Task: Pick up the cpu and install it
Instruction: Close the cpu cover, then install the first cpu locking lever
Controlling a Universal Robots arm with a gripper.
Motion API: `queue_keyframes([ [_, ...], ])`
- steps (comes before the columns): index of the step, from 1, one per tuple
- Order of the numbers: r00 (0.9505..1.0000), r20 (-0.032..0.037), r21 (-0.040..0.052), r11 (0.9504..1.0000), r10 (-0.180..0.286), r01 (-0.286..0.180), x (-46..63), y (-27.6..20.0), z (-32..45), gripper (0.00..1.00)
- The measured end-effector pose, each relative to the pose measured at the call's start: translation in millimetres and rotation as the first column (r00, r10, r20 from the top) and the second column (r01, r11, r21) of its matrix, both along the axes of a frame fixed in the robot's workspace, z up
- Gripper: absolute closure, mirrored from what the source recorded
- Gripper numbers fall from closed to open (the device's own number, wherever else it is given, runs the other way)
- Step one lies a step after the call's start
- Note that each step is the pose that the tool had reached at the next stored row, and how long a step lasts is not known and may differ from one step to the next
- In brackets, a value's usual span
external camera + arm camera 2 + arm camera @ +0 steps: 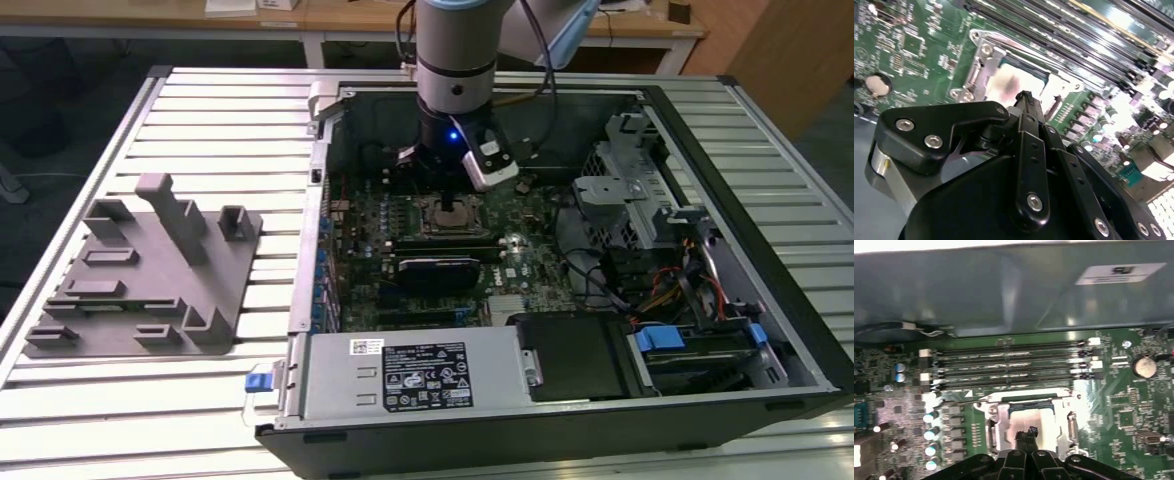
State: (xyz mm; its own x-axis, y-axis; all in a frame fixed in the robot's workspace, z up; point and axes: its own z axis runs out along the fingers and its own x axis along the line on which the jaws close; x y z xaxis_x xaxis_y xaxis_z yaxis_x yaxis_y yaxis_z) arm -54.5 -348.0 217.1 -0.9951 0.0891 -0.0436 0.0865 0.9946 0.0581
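Second wrist view: cpu (1013,85) flat in socket (985,49)

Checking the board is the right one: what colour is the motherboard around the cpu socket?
Green, best seen in the first wrist view: motherboard.

No text can be read anywhere. A black label (427,377) with white print, and a small white sticker (362,347) beside it, are carried by the grey metal box (334,385) in the exterior view (the characters cannot be made out). A white label (1120,273) is seen on the case wall (979,290) in the first wrist view, its print illegible.
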Motion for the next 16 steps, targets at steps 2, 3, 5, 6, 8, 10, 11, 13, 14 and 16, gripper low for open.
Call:
queue_keyframes([
  [2,1.0,0.0,-0.0014,1.0,-0.001,0.001,3.6,0.0,0.0,0.89],
  [3,1.0,-0.0001,-0.0039,1.0,-0.002,0.002,4.7,0.0,0.0,0.89],
  [5,1.0,0.0,-0.0104,0.9999,-0.003,0.003,6.4,0.0,0.0,0.89],
  [6,1.0,0.0001,-0.0126,0.9999,-0.003,0.003,6.8,0.0,0.0,0.89],
  [8,1.0,0.0,-0.0135,0.9999,-0.003,0.003,7.0,-0.1,0.0,0.89],
  [10,1.0,0.0,-0.0136,0.9999,-0.003,0.003,6.9,0.0,0.0,0.89],
  [11,1.0,0.0,-0.0136,0.9999,-0.003,0.003,6.9,0.0,0.0,0.89],
  [13,1.0,0.0,-0.0136,0.9999,-0.003,0.003,6.9,0.0,0.0,0.89],
  [14,1.0,0.0,-0.0137,0.9999,-0.003,0.003,6.9,0.0,0.0,0.89],
  [16,1.0,0.0,-0.0136,0.9999,-0.003,0.003,6.9,0.0,0.0,0.89],
])
